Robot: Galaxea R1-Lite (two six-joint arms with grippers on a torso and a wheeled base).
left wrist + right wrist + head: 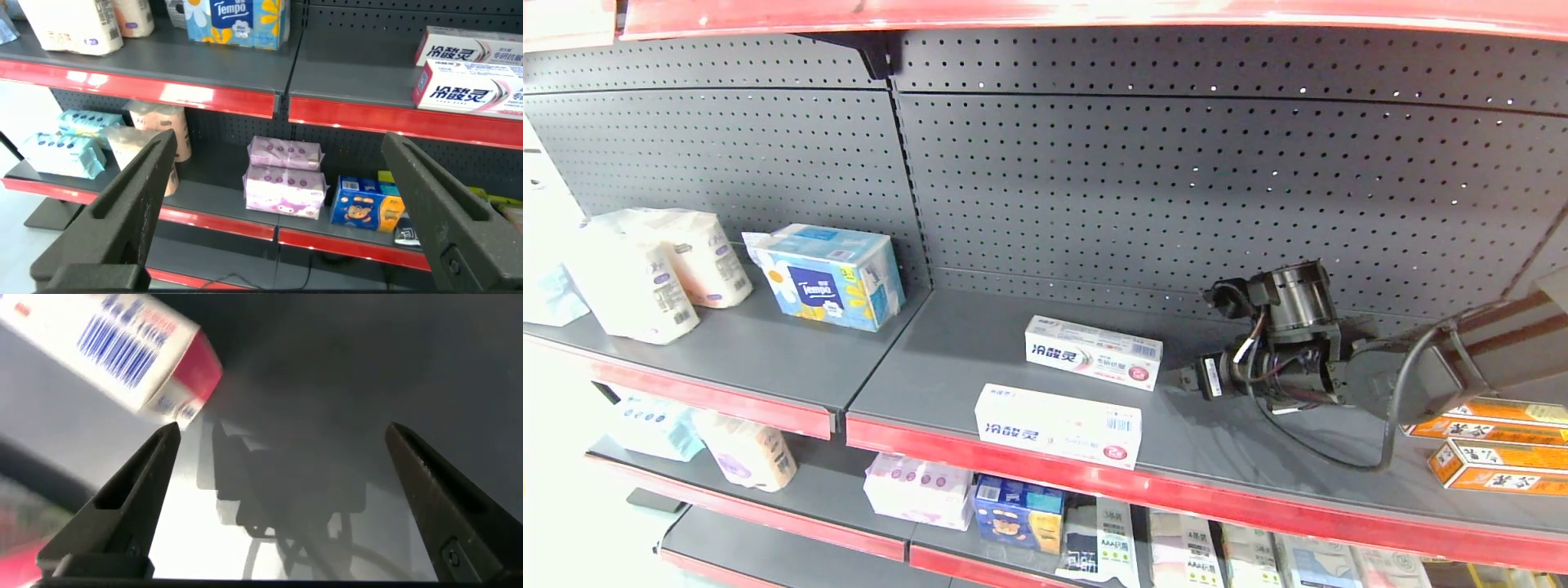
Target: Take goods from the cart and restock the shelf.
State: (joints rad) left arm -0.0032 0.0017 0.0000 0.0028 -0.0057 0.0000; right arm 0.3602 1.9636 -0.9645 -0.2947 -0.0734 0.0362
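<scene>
Two white toothpaste boxes lie on the grey shelf: one at the front edge and one behind it. My right gripper rests low over the shelf just right of the rear box's red end, fingers open and empty. In the right wrist view the gripper is open above the shelf, with the box's barcode end just beyond one fingertip. My left gripper is open and empty, out in front of the shelving and below the toothpaste level; both boxes show past it.
A blue tissue pack and white paper packs stand on the shelf's left section. Orange boxes lie at the far right. The lower shelf holds purple tissue packs and a blue box.
</scene>
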